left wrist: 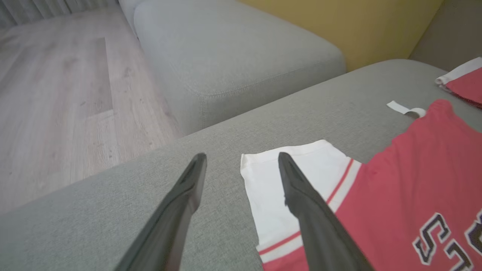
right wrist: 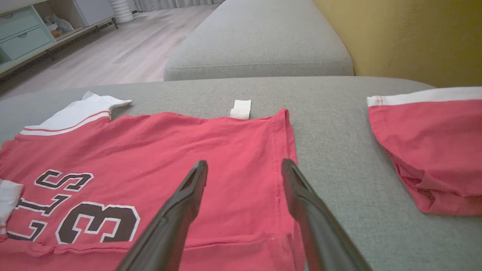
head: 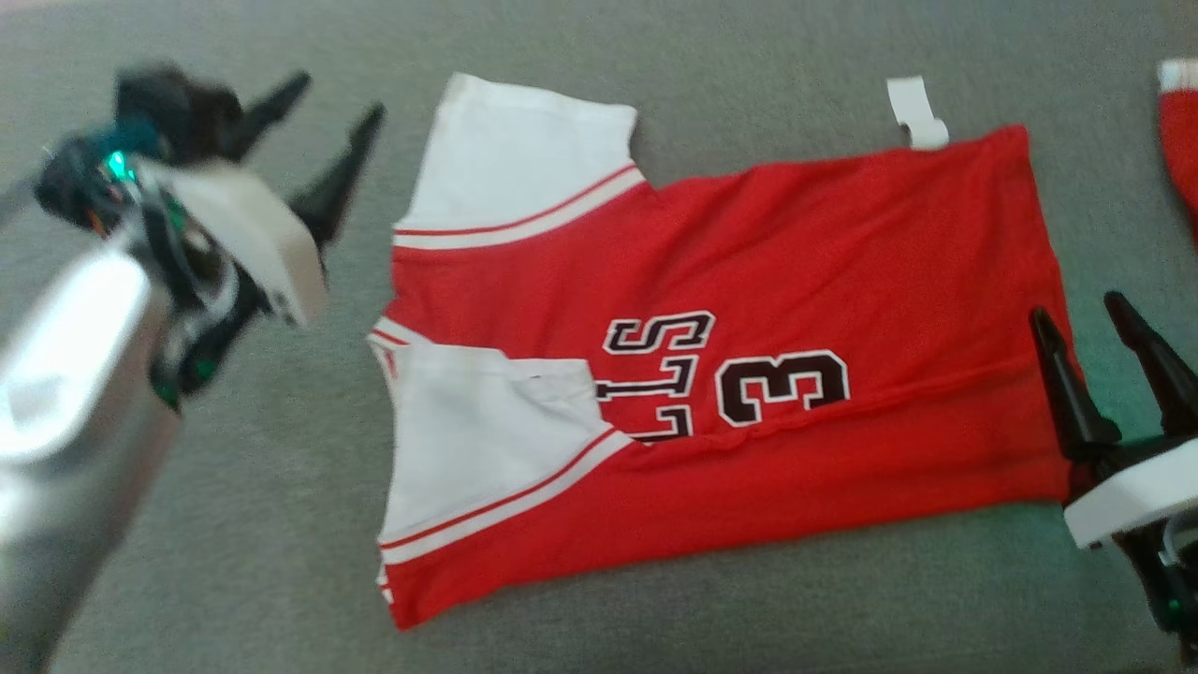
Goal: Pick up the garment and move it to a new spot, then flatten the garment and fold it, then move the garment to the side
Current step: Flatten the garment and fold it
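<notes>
Grey woven couch (head: 281,562) w/ flat red-white jersey (head: 749,281), L gripper (head: 337,95) & R gripper (head: 1076,309) fingers spread, empty

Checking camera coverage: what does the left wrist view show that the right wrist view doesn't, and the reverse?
Left wrist, not right: the open left gripper by the jersey's white sleeve.
Right wrist, not left: the open right gripper at the jersey's hem end, the number 3, a drawer cabinet.
Both: the jersey, its white tag, a second red garment, the grey sofa.
</notes>
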